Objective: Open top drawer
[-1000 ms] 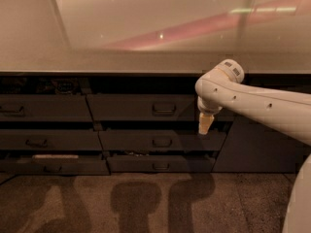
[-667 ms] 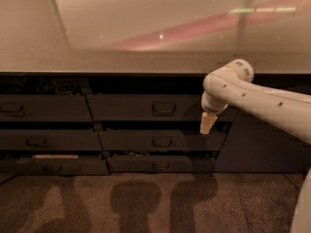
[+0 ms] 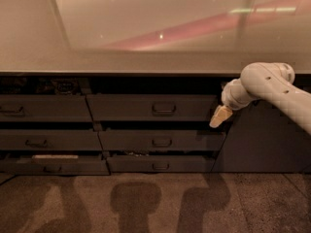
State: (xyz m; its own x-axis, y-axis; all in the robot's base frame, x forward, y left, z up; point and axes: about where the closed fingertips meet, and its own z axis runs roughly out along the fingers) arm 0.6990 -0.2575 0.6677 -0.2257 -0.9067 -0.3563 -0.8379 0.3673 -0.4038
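Observation:
The top drawer (image 3: 126, 108) is the wide dark grey front in the middle column, just under the counter, with a small rounded handle (image 3: 164, 108) at its centre. A dark gap shows above it. My white arm (image 3: 272, 84) reaches in from the right. My gripper (image 3: 219, 116) hangs pale and tilted down-left at the drawer front's right end, well to the right of the handle and a little below its height.
Two shallower drawer fronts (image 3: 162, 141) sit below the top one, and a left column of drawers (image 3: 43, 108) stands slightly ajar. The counter (image 3: 146, 64) overhangs above. A plain dark panel (image 3: 262, 140) fills the right. Carpet (image 3: 155, 203) lies below.
My arm and gripper have shifted to the right and slightly up, away from the drawer's handle. The drawers have not moved.

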